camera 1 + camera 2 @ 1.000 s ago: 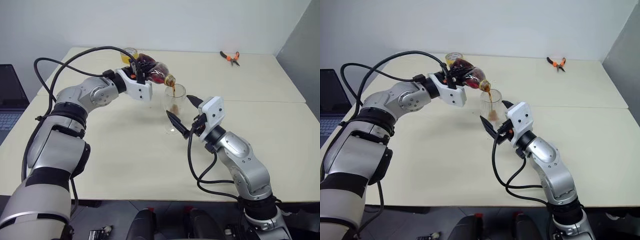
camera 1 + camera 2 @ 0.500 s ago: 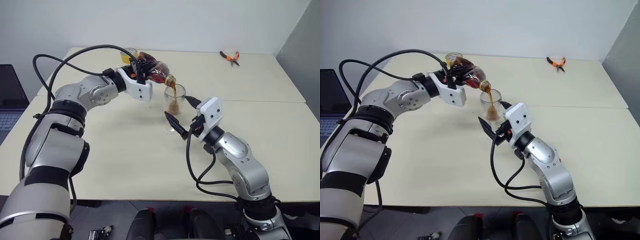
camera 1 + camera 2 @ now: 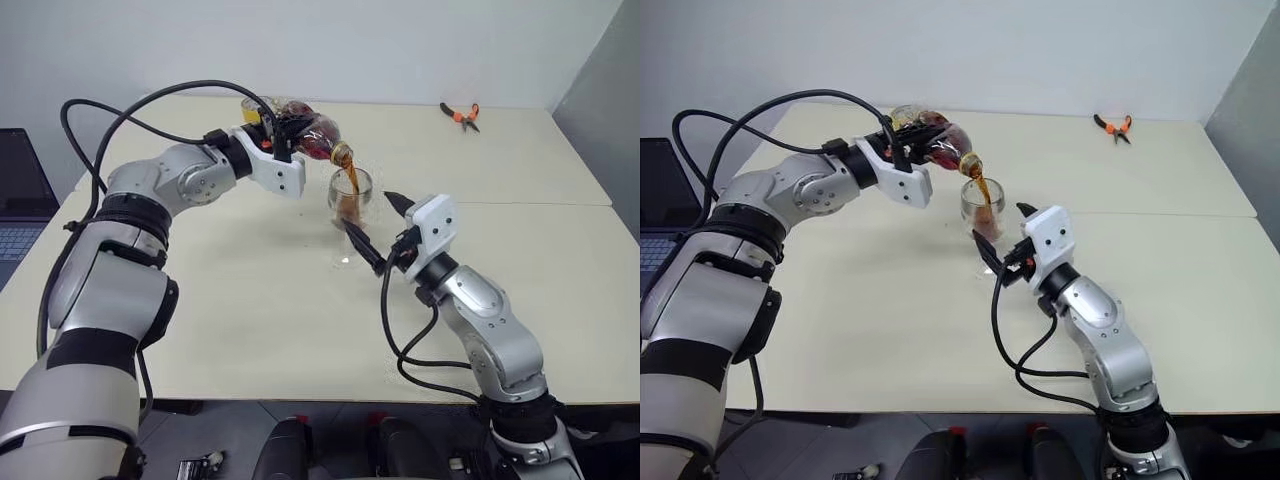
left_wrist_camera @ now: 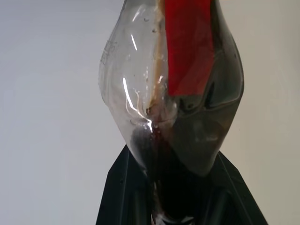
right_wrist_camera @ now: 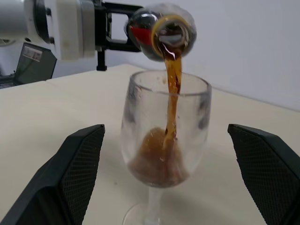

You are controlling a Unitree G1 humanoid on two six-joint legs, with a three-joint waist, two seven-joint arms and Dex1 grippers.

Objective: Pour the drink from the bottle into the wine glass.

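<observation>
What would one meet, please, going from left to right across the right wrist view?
Right gripper's finger → left gripper holding the bottle → drink streaming into the wine glass → the right gripper's other finger.

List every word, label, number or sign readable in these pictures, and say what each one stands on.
No text can be read anywhere.
The bottle: its red label shows as a plain red patch, no lettering legible.
A small sticker on the dark object behind the left arm: marks too blurred to read.
The wine glass, the pliers and the table: no markings visible.
</observation>
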